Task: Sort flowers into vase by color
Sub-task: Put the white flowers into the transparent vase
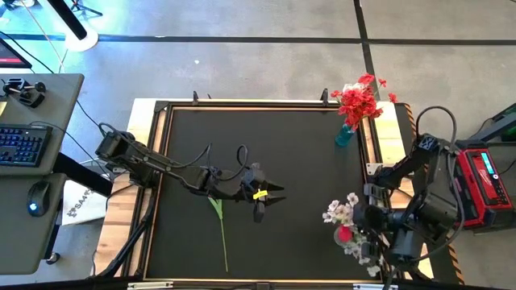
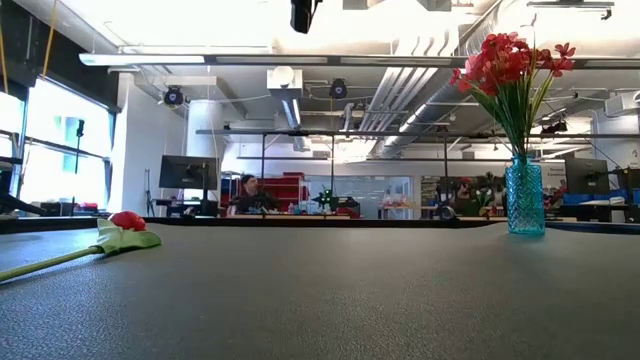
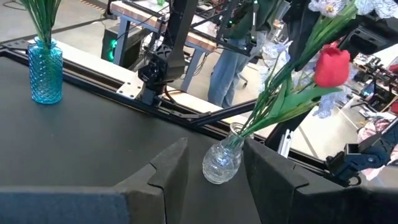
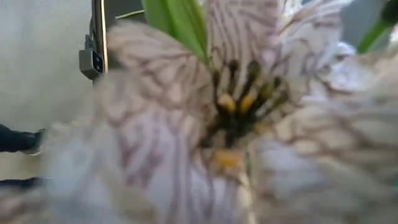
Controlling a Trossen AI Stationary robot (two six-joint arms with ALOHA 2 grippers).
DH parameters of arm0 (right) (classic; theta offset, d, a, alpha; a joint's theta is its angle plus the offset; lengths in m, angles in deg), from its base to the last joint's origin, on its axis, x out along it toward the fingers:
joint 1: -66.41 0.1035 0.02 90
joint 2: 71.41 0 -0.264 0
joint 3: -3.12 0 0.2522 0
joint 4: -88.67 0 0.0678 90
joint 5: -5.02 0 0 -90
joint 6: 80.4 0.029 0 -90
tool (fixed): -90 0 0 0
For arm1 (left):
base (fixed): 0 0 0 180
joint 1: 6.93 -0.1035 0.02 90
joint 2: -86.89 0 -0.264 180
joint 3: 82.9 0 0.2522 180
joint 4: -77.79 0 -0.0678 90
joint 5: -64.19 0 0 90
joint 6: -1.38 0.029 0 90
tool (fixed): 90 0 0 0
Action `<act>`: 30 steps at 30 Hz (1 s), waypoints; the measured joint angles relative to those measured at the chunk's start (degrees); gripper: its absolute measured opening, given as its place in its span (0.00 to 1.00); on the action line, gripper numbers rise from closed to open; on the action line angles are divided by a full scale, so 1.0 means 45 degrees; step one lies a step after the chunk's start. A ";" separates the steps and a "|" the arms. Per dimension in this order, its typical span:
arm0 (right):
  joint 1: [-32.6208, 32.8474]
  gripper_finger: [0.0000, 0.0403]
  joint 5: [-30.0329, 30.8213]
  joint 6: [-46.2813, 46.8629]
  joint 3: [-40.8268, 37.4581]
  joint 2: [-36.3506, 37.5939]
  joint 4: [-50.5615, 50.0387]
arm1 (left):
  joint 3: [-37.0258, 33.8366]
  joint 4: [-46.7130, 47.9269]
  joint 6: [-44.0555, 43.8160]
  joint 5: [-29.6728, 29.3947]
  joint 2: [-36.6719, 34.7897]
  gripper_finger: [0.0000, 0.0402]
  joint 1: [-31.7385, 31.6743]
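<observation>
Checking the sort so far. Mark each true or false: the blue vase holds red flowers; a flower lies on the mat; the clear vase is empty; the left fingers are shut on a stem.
1. The blue vase holds red flowers: true.
2. A flower lies on the mat: true.
3. The clear vase is empty: false; it holds white blossoms and a red bud.
4. The left fingers are shut on a stem: false; they stand open, holding nothing.

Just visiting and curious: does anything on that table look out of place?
Yes. One red flower lies flat on the table, not in a vase. Also, a red bud stands among white blossoms in the clear vase, while the other reds fill the blue vase.
</observation>
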 joint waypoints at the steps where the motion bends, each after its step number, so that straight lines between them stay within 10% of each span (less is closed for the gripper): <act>1: 0.0000 0.04 -0.0110 0.0236 0.0000 0.0005 -0.0004 | -0.0001 0.0000 -0.0004 0.0000 0.0000 0.35 0.0000; 30: -0.0003 0.51 -0.4212 0.4922 0.0019 0.1763 0.0051 | 0.0000 0.0041 -0.1331 0.1369 0.0000 0.35 0.0313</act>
